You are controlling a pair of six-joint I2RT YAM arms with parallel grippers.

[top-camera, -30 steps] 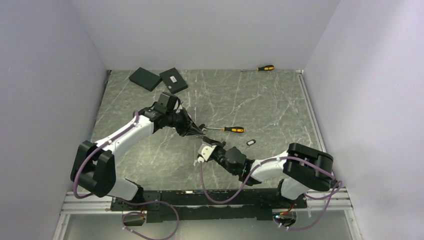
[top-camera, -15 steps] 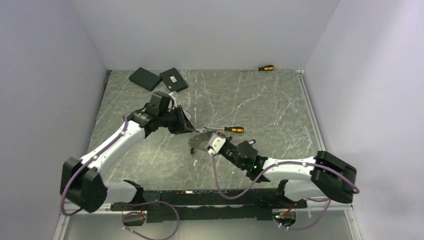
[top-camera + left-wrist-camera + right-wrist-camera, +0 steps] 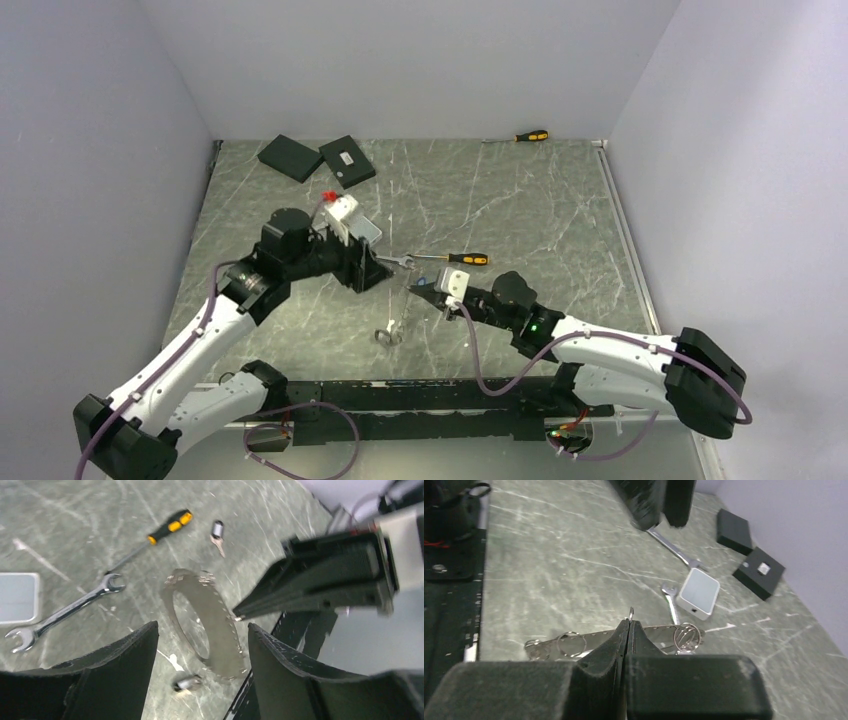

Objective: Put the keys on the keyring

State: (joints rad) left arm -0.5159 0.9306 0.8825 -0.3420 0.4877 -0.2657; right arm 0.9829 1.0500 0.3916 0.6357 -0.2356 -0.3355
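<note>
The keyring (image 3: 227,645), a flat grey perforated hoop, hangs on edge above the table. My right gripper (image 3: 629,622) is shut on its upper edge, where a small loop pokes out between the fingertips. Small split rings (image 3: 571,643) hang on the band. A key with a black head (image 3: 186,682) dangles at the keyring's (image 3: 397,315) lower end. Another black-headed key (image 3: 216,530) lies on the table past the hoop. My left gripper (image 3: 201,627) is open, its fingers either side of the hoop without touching it. In the top view it (image 3: 378,270) stands just left of the right gripper (image 3: 415,290).
An orange-and-black screwdriver (image 3: 455,258) and a silver wrench (image 3: 60,615) lie behind the grippers, beside a small silver box (image 3: 698,592). Two black boxes (image 3: 290,157) (image 3: 347,160) and a second screwdriver (image 3: 530,135) sit at the back.
My left gripper has opened and pulled back to the left, off the keyring. The right arm rose a little, and the keyring now hangs from it alone.
</note>
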